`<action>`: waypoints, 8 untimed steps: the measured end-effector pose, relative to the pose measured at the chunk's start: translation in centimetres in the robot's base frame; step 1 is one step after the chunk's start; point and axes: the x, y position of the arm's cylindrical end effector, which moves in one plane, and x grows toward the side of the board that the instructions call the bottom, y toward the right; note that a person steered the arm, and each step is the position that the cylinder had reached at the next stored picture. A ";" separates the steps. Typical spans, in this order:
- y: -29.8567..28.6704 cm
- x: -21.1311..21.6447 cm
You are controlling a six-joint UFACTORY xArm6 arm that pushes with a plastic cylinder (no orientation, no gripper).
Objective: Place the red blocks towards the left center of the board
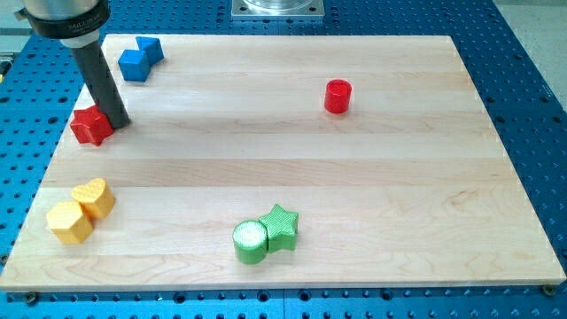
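Red star-like block (90, 126) sits at the frame's left edge, upper half, with my tip (118, 121) touching its right side. The rod has no fingers to open or close. Red cylinder (337, 96) stands well apart, upper right of centre. Two blue blocks (140, 58) touch at upper left, two yellow blocks (81, 211) at lower left. Green cylinder (250, 241) and green star (281, 226) touch at bottom centre of the wooden board (283, 168).

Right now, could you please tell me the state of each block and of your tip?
Red star block: at the left edge, touching my tip.
Red cylinder: upright, alone, upper right of centre.
Blue blocks: touching pair, top left.
Yellow blocks: touching pair, bottom left.
Green cylinder and green star: touching, bottom centre.
My tip: down on the board, against the red star's right side.
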 end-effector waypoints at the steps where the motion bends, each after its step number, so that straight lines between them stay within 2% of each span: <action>1: 4.6 -0.6; 2: 14.5 -2.9; 3: 25.8 -7.6; 4: 35.5 -10.6; 5: 37.0 -7.1; 6: 32.7 -3.9; 8: 17.6 -1.2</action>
